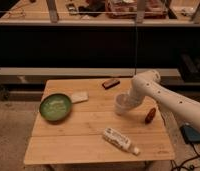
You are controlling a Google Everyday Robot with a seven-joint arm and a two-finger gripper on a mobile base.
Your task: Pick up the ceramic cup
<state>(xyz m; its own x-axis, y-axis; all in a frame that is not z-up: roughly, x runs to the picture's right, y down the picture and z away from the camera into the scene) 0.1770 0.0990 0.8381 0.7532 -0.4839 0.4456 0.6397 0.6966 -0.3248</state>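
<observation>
end effector (127, 101) at the ceramic cup (121, 104) on the table (88, 140).

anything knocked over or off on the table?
Only the white bottle, lying on its side near the front edge. The green bowl sits level; no spills visible. The claw is at the ceramic cup, which looks upright.
</observation>
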